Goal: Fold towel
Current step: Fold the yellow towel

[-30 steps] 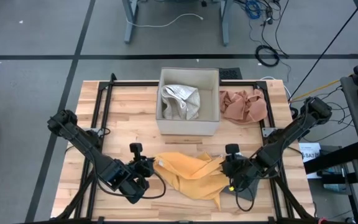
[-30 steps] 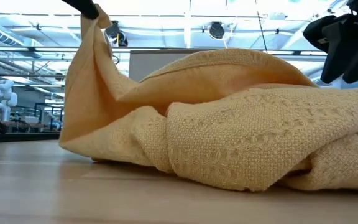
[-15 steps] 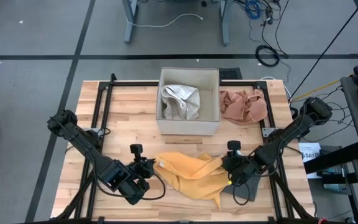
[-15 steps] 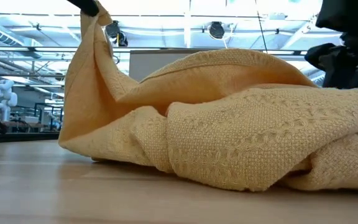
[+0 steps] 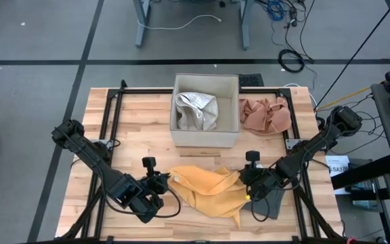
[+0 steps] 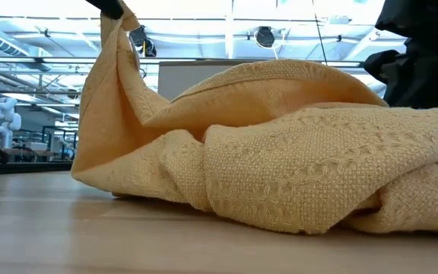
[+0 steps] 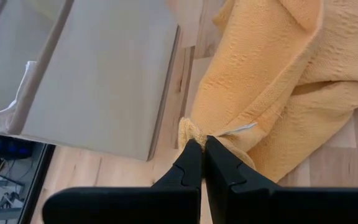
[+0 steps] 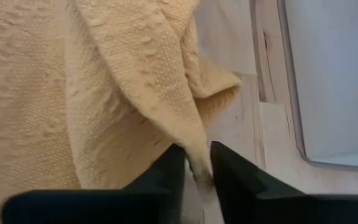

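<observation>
The yellow towel [image 5: 208,191] lies crumpled on the wooden desk [image 5: 134,129], just in front of the open box [image 5: 205,112] that holds a pale cloth [image 5: 196,110]. The left hand [image 5: 162,183] is pinched tight on the towel's left corner, which the low view shows lifted off the desk. The right hand [image 5: 247,188] sits at the towel's right edge, its fingers [image 8: 166,168] narrowed around a fold of the fabric. A pinkish cloth [image 5: 265,114] rests beside the box.
</observation>
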{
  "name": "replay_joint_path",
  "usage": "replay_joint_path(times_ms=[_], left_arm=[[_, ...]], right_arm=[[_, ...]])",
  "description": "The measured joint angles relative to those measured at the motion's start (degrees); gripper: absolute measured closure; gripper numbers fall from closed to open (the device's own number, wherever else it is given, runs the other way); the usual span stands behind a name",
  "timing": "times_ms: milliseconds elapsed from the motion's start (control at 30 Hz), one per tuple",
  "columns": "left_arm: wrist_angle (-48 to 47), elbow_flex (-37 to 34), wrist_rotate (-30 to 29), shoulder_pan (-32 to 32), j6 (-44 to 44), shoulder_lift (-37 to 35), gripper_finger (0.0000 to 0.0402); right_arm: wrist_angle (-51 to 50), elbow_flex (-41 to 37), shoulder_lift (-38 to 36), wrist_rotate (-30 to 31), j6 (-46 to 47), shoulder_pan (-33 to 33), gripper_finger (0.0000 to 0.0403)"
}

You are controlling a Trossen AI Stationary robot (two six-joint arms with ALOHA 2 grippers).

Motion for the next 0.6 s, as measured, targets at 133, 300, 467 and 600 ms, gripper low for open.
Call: replay_joint_path(times_ms=[133,300,467,600], left_arm=[[0.0,0.0,0.0,0.0,0.2,0.0,0.0399],[1.2,0.0,-1.3,0.0,1.7,0.0,0.0399],[2.4,0.2,-4.1,-0.7,5.5,-0.2,0.0399],[2.1,3.1,-8.7,-1.4,9.1,-0.3,0.0399]], right_arm=[[0.3,0.0,0.0,0.0,0.0,0.0,0.0393],[4.2,0.0,-0.1,-0.7,-1.6,0.4,0.0399],[6.9,1.5,-3.1,-1.5,-5.4,1.7,0.0401],[6.3,6.1,-8.0,-1.5,-10.8,3.8,0.0402]])
